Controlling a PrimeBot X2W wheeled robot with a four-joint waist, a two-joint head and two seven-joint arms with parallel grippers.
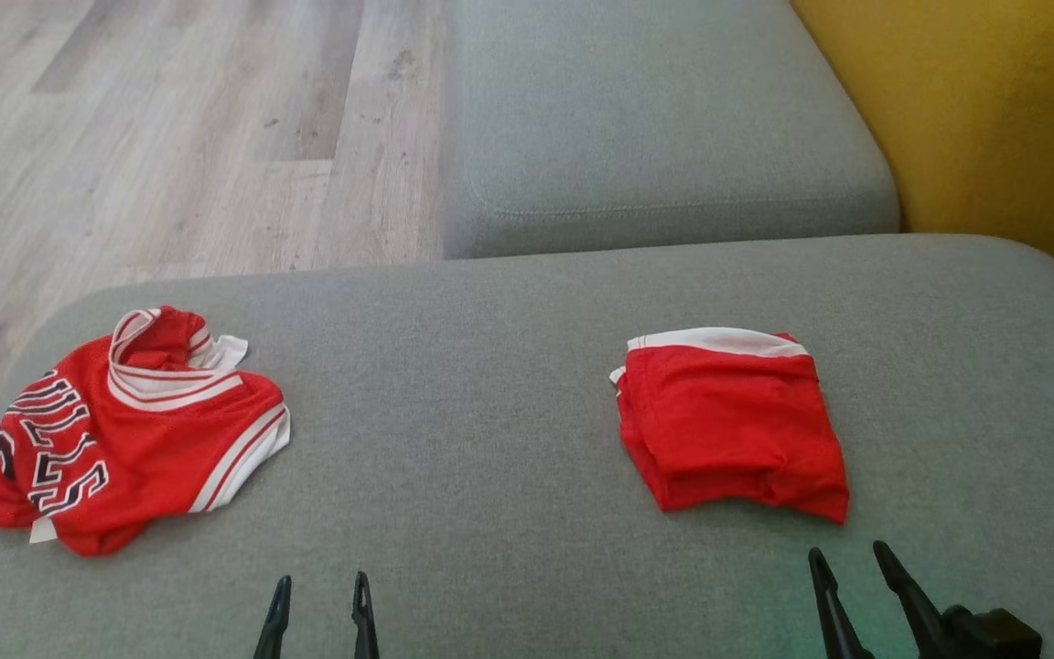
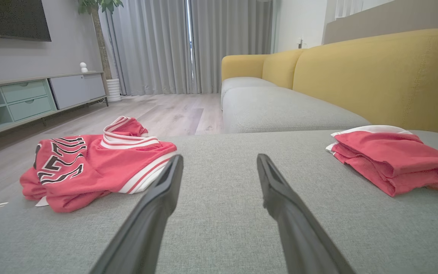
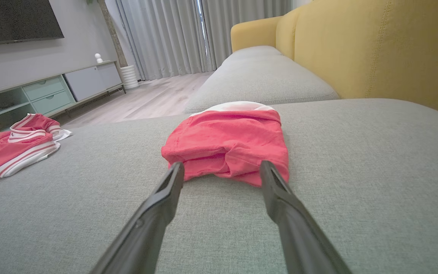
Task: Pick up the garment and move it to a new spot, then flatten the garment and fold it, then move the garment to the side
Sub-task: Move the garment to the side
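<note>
While both are held spread wide with nothing between the fingers, the left gripper (image 1: 322,578) and right gripper (image 1: 846,549) are cut off by the head view's bottom edge. The crumpled red mesh jersey with white trim (image 1: 124,430) is seen at the left end of the grey fabric sofa cushion (image 1: 490,439), its black lettering partly hidden by creases. The folded red cloth bundle with a white band (image 1: 733,430) is seen just ahead of the right fingertips, ungripped.

- 2 red garments on the wide grey fabric seat cushion (image 1: 509,302): a crumpled red mesh jersey with white trim and black letters (image 1: 124,430) at its left end, and a folded red cloth bundle with a white band (image 1: 733,430) toward its right
- 3 grey cushions in view, counting the two grey fabric cushions beyond the wide one
- 2 black two-fingered grippers at its near edge: left gripper (image 1: 322,577), right gripper (image 1: 846,548)
</note>
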